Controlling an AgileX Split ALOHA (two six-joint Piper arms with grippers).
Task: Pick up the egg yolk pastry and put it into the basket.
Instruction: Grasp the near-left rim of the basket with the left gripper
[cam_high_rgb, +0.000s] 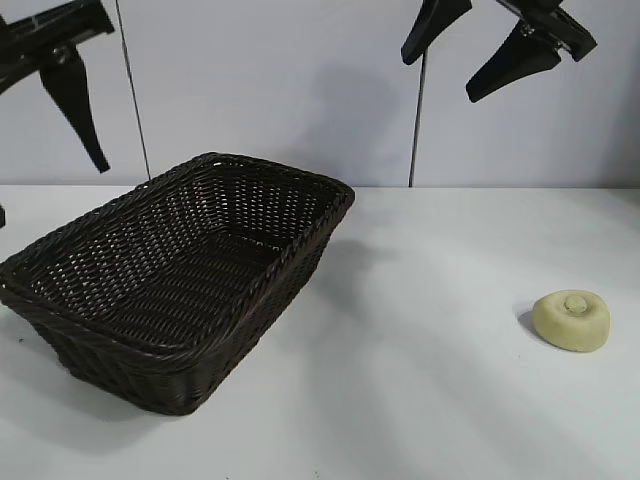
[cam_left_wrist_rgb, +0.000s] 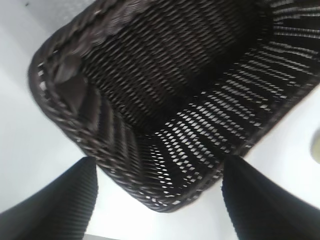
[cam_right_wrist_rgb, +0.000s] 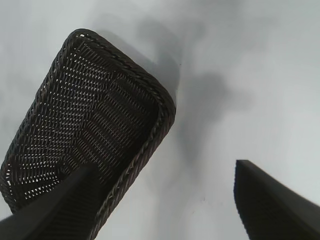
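On the counter (cam_high_rgb: 430, 400), the egg yolk pastry (cam_high_rgb: 572, 320) lay untouched, well apart from the basket (cam_high_rgb: 170, 350). I held the right tool (cam_high_rgb: 478, 48) high above, fingers spread; next came descent. The left tool (cam_left_wrist_rgb: 160, 205) hung spread over the basket.

Your left wrist camera looks down into the basket (cam_left_wrist_rgb: 165, 100), its dark woven floor and sloping walls filling most of the view. The left gripper (cam_left_wrist_rgb: 160, 210) hangs above the braided rim with both fingers (cam_left_wrist_rgb: 60, 205) spread wide. White tabletop (cam_left_wrist_rgb: 25, 135) shows around the basket.
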